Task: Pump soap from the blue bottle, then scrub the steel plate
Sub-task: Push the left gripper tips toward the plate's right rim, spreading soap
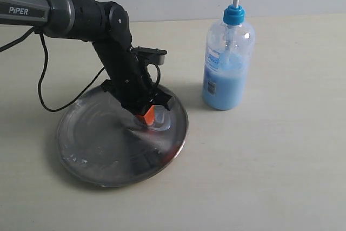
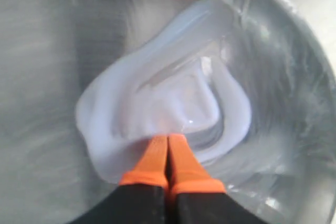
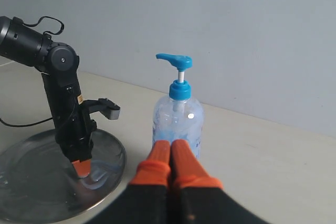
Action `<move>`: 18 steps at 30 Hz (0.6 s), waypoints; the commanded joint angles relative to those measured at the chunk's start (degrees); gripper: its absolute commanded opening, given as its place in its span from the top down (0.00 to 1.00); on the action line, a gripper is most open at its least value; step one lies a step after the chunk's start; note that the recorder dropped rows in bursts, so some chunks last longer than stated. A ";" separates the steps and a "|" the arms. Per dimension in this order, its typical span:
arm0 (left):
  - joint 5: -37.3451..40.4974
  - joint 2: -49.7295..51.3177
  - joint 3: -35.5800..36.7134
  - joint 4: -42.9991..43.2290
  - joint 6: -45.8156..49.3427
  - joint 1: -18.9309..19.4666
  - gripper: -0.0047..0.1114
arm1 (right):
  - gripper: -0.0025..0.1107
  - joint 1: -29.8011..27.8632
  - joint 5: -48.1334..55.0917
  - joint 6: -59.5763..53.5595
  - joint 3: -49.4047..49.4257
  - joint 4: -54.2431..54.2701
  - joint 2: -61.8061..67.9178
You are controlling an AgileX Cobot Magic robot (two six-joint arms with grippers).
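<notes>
The steel plate (image 1: 97, 150) lies on the table at the left. My left gripper (image 1: 148, 116) is shut, its orange fingertips (image 2: 169, 145) pressed down into a pale blue smear of soap (image 2: 121, 124) on the plate's right part. The smear of soap (image 1: 160, 123) shows beside the tips in the exterior view. The blue bottle (image 1: 228, 63) stands upright to the right of the plate, its pump head up, about half full. My right gripper (image 3: 171, 148) is shut and empty, held back from the bottle (image 3: 177, 124); it does not show in the exterior view.
A black cable (image 1: 46, 87) loops from the left arm down and back up to the left gripper. The beige tabletop (image 1: 270, 171) runs to a pale wall at the back.
</notes>
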 commanded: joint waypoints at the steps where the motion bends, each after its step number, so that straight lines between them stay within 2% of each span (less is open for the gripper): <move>1: -1.53 -0.09 0.19 -4.91 2.02 0.12 0.96 | 0.98 -0.19 -0.49 -0.03 0.12 -0.41 -0.12; 12: -6.41 1.30 0.19 -5.70 3.09 -4.23 0.96 | 0.98 -0.19 -0.58 -0.03 0.12 -0.31 -0.12; 18: -10.48 1.38 0.19 -4.62 3.09 -4.77 0.96 | 0.98 -0.19 -0.58 -0.03 0.12 -0.31 -0.12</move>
